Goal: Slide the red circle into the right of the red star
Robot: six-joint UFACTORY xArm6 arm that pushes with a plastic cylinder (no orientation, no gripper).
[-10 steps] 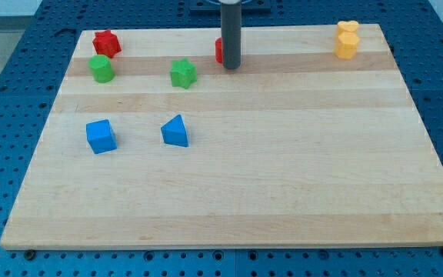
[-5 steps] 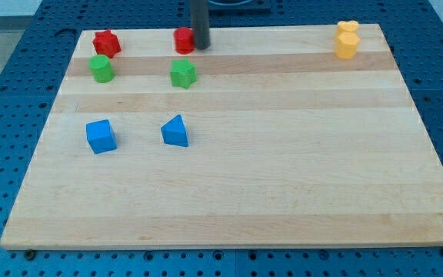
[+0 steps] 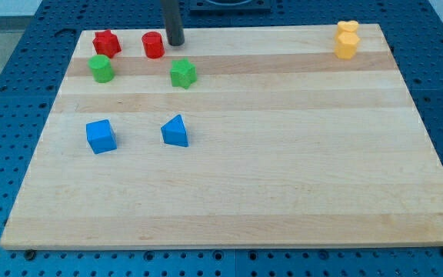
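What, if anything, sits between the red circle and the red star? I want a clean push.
Nothing visible: bare board separates the red circle from the red star. My tip is just at the circle's right.

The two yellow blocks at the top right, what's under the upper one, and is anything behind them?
The upper yellow block seems to sit against or atop the lower yellow block; which is unclear. Behind them only board edge shows.

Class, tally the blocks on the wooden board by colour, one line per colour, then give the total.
Red: 2, red star, red circle
Green: 2
Blue: 2
Yellow: 2
Total: 8
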